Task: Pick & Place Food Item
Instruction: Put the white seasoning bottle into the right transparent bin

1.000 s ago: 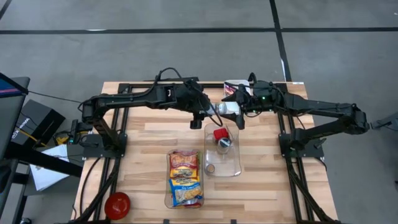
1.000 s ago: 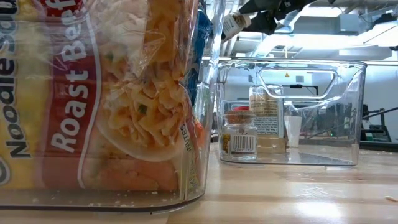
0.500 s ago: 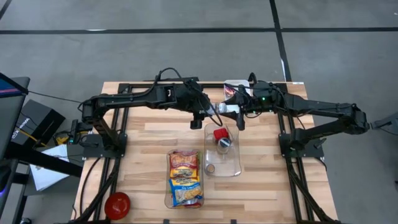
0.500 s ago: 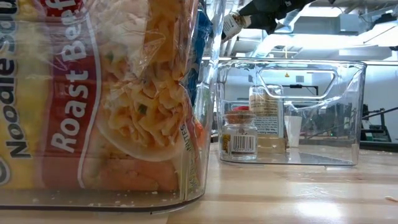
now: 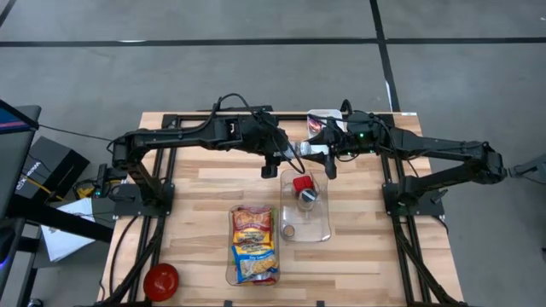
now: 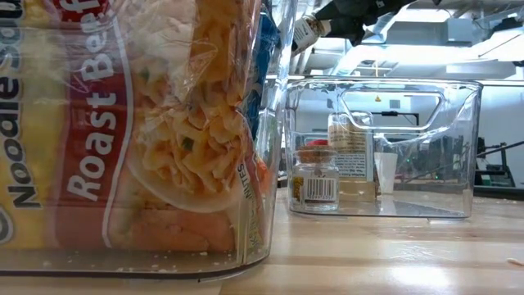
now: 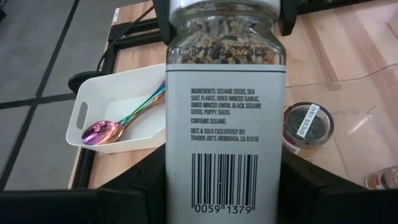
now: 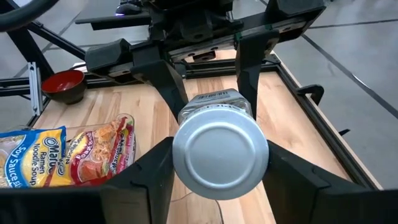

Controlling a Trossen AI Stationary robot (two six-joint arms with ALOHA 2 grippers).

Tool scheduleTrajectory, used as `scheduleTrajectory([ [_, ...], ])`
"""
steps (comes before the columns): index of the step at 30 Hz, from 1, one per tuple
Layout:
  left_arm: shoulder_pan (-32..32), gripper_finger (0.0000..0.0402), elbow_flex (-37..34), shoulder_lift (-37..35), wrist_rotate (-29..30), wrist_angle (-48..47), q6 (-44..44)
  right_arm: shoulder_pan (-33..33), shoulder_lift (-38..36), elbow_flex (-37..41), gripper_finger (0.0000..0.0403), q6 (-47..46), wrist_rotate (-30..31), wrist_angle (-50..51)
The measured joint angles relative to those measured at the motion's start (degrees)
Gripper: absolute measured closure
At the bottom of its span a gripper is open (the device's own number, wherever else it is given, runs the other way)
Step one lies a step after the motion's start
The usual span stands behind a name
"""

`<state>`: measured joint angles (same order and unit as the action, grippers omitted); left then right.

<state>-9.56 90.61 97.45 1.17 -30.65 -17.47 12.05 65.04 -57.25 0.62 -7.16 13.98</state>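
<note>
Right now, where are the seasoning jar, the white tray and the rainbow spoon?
seasoning jar point(image 7: 224, 137): left wrist view, on its white label.
white tray point(image 7: 112, 143): left wrist view, on its front wall.
rainbow spoon point(image 7: 102, 130): left wrist view, on its bowl.

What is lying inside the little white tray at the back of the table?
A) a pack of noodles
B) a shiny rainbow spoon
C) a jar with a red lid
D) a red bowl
B: the left wrist view shows a rainbow-colored spoon lying in the white tray, behind the seasoning jar.
</note>
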Motion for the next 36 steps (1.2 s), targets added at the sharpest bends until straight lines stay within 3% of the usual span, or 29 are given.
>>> scheduleTrajectory([
  [5, -0.22, 0.0199, -0.02, 0.00, 0.19, -0.08, 2.81, -0.01, 0.00, 0.00, 0.0212, -0.68, -0.22, -0.11],
  [11, -1.10, 0.0061, 0.02, -0.65, 2.44, -5.57, 4.43, -0.04, 0.09, 0.11, 0.0212, -2.31, 0.98, 0.33],
  [16, -2.48, 0.0012, 0.02, -2.20, 2.29, -8.36, 4.31, -0.09, 0.09, 0.11, 0.0212, -3.41, 1.05, 0.56],
  [21, -5.06, 0.0010, 0.02, -6.72, 2.98, -10.75, 3.52, 0.02, -1.10, 0.09, 0.0212, -5.09, 1.70, 1.31],
  [31, -11.25, 0.0060, -1.13, -19.67, 2.68, -11.50, 6.07, -0.04, -4.75, 0.09, 0.0212, -7.64, 0.38, 10.02],
  [36, -12.97, 0.0088, -6.44, -26.23, 2.90, -8.80, 10.24, -0.53, -6.72, 0.04, 0.0212, -10.62, -4.51, 11.93],
])
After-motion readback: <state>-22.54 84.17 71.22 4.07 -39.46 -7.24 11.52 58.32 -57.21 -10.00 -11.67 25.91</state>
